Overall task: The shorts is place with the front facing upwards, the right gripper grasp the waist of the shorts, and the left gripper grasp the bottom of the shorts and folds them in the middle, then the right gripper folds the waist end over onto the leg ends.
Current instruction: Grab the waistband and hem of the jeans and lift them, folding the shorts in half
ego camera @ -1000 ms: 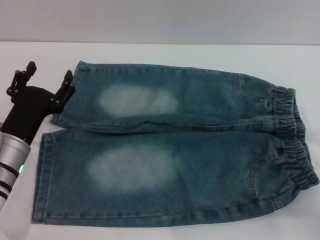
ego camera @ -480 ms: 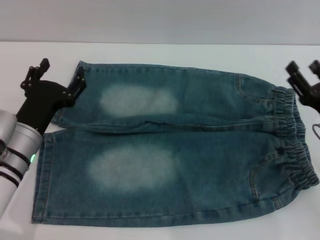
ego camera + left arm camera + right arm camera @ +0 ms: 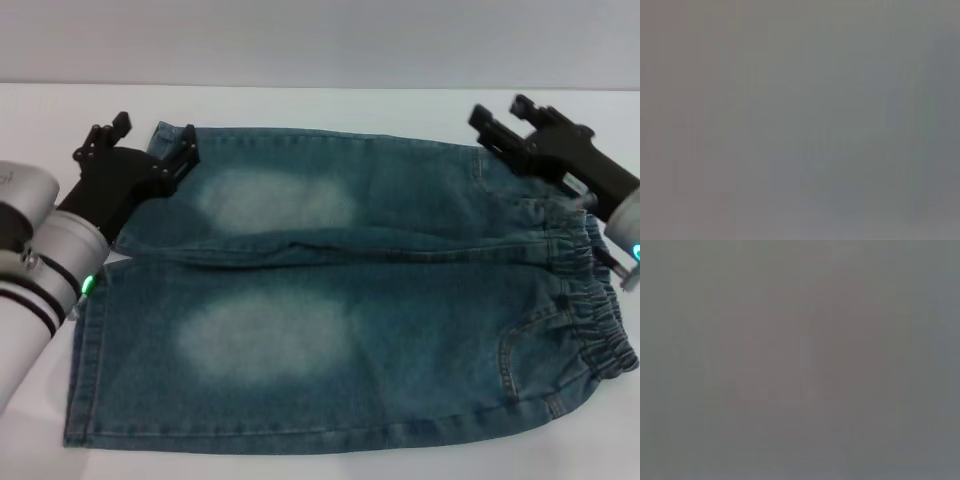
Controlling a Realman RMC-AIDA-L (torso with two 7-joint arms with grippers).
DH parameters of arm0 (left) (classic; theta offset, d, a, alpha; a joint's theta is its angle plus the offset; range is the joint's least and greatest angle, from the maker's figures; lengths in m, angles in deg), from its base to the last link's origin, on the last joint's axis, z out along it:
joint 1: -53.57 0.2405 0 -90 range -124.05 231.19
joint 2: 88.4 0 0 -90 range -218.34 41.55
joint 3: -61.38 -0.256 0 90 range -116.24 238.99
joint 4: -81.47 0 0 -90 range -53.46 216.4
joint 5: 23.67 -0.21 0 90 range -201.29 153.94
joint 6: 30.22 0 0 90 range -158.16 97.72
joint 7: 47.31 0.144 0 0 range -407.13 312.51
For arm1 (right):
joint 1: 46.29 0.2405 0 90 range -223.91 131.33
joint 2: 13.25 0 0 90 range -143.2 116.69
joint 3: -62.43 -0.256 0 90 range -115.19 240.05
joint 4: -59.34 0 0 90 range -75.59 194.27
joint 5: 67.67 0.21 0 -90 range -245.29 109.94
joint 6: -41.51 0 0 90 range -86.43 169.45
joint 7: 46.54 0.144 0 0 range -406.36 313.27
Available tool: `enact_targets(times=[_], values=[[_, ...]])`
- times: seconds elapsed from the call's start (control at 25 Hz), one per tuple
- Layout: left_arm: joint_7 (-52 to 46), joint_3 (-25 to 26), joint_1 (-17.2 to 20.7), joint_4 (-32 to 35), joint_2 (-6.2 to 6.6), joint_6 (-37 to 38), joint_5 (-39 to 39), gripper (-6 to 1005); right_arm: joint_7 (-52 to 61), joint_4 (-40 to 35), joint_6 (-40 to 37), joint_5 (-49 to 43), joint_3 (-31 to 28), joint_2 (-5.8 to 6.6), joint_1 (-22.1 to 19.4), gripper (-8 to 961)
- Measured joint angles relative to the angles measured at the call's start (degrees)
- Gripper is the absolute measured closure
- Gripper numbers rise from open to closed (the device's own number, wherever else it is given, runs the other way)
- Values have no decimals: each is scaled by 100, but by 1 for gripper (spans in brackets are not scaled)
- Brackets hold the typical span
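The blue denim shorts (image 3: 330, 310) lie flat on the white table, front up, with a pale patch on each leg. The gathered waist (image 3: 592, 275) is at the right, and the bottom of the shorts, the leg ends (image 3: 82, 360), at the left. In the head view my left gripper (image 3: 155, 130) is open over the far leg's hem corner, one finger on each side of it. My right gripper (image 3: 498, 110) is open above the far edge of the shorts, just left of the waist. Both wrist views show only flat grey.
The white table (image 3: 300, 105) runs beyond the shorts to a grey wall at the back. A narrow strip of table shows in front of the near leg.
My left gripper has moved right, up to the far leg's hem. My right gripper has come into view from the right and moved left over the far waist corner.
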Motion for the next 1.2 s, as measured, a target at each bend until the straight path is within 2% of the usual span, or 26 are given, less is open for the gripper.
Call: enact_targets(times=[0.12, 0.2, 0.28, 0.48, 0.56, 0.6, 0.72, 0.84, 0.88, 0.92, 1.0, 1.08, 1.12, 1.2], values=[[1, 155, 102, 580, 112, -724, -59, 155, 35, -276, 149, -40, -63, 91, 109, 291], [2, 329, 156, 813, 116, -1062, -254, 156, 40, -536, 360, -145, -202, 141, 158, 292], [3, 547, 257, 994, 51, -1269, -596, 156, 47, -894, 767, -398, -467, 160, 150, 293], [-12, 817, 566, 1606, -16, -1704, -992, 158, 53, -2473, 3014, -1513, -1456, 124, -240, 297], [-5, 890, 658, 1931, 6, -2121, -1031, 159, 52, -3348, 4072, -1837, -1761, 57, -520, 299], [2, 998, 728, 2303, 32, -2644, -1038, 159, 43, -3721, 4528, -1924, -1861, 25, -629, 299], [3, 1237, 785, 2781, 37, -3529, -1040, 160, -3, -4837, 6060, -2021, -2111, -105, -905, 299], [3, 1237, 785, 2781, 37, -3529, -1040, 161, -122, -5654, 7635, -1856, -2253, -226, -1001, 299], [58, 1604, 793, 3241, -31, -4653, -1042, 161, -305, -5940, 8131, -1736, -2301, -272, -1013, 299], [58, 1604, 793, 3241, -31, -4653, -1042, 161, -554, -6186, 8601, -1578, -2372, -327, -1022, 299], [392, 1954, 764, 3659, -160, -5701, -1045, 162, -1238, -6601, 9316, -1115, -2633, -482, -1087, 299], [392, 1954, 764, 3659, -160, -5701, -1045, 163, -1979, -7019, 9820, -525, -2984, -653, -1258, 299], [816, 2285, 772, 4048, -319, -6519, -1047, 163, -2242, -7198, 9966, -287, -3144, -715, -1371, 299], [971, 2445, 856, 4405, -353, -6980, -1025, 164, -2586, -7516, 10278, 50, -3417, -787, -1614, 299]])
